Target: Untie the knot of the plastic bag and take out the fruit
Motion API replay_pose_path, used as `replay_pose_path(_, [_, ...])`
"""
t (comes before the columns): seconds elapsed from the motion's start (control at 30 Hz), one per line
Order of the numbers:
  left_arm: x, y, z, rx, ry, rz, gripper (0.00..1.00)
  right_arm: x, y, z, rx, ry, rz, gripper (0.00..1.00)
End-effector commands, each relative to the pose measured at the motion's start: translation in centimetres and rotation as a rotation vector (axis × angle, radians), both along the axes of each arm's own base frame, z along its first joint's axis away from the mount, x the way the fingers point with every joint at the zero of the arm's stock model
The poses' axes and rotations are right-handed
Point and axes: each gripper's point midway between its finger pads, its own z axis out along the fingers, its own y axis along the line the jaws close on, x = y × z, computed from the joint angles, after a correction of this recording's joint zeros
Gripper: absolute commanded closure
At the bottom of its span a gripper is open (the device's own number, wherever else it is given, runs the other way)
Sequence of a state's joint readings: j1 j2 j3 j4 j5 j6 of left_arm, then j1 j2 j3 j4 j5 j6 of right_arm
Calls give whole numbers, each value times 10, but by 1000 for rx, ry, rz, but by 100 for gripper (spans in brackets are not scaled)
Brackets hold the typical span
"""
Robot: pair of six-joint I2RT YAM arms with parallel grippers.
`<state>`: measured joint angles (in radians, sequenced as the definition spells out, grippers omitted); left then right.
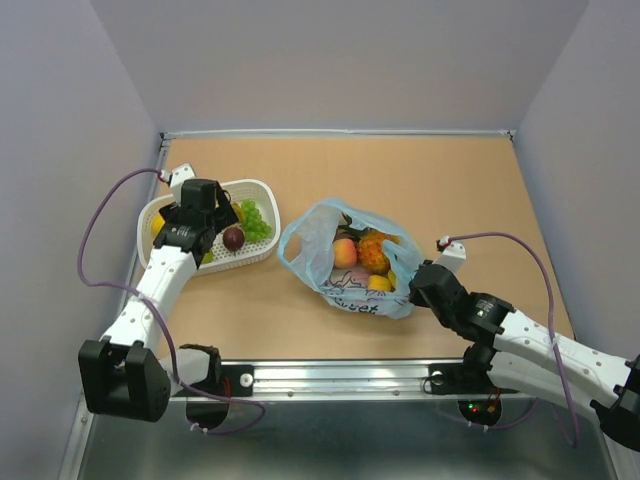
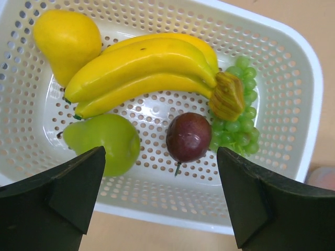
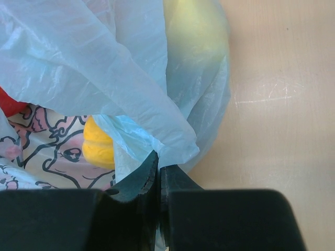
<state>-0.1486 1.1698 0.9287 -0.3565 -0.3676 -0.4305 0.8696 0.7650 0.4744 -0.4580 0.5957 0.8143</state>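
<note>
found the plastic bag slumped mid-table, just right of the white basket, mouth gaping upward, handles loose, no knot to be made out from above. spotted the fruit heaped inside, a pineapple among it.

caught the right gripper nipped tight on a thin fold at the bag's near right edge, film bunched above the fingertips, a yellow piece showing through just beside.

reckoned the step in hand to be lifting fruit out, one piece at a time. called for that pinch to sit low and firm, so the film couldn't drag along. wanted the free gripper brought across over the open mouth, dropped straight onto the topmost piece, closed on fruit alone and never on plastic. worth watching for thin film snagging a finger, or the whole bag rising with the piece.

saw the left arm stretched forward up the left side, wrist bent down over the basket. saw the left gripper spread wide, nothing between its fingers, hovering above a dark plum, bananas, grapes and a green pear. found the right arm lying low across the near right corner, wrist turned inward, meeting the bag from its near right side.
</note>
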Motion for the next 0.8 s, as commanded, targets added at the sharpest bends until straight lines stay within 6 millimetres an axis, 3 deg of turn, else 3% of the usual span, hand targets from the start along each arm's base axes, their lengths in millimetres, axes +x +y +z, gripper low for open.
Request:
replay_pose_path(0.0, [-9,-33,41,-79,-135,-106,1,7,-3,9,0,-46,-22,92])
replay_pose_path(0.03, [-13,-57,47,-97,-150,-177,1,8,-3,9,-5,-48,-23,92])
replay_pose_path(0.1, [-22,-87,60,-131,-190,-262,1,9,-3,10,-9,-50,-24,92])
replay_pose_path(0.13, [-31,-114,65,-150,-198,-346,1,9,-3,11,-11,-48,-22,92])
replay_pose_path(0.47, [-110,-272,93,-364,-199,-745,4,9,-2,14,-6,-55,-15,92])
replay_pose_path(0.5, [-108,-283,83,-319,-173,-759,4,9,-1,14,-4,-54,-12,92])
replay_pose_path(0.6, [-104,-299,77,-146,-164,-869,6,8,0,14,-8,-54,0,92])
replay_pose_path(0.7, [-91,-317,45,78,-82,-997,7,8,1,18,3,-64,13,92])
replay_pose_path(0.77, [-84,-325,44,161,-78,-1056,7,7,1,21,8,-71,20,92])
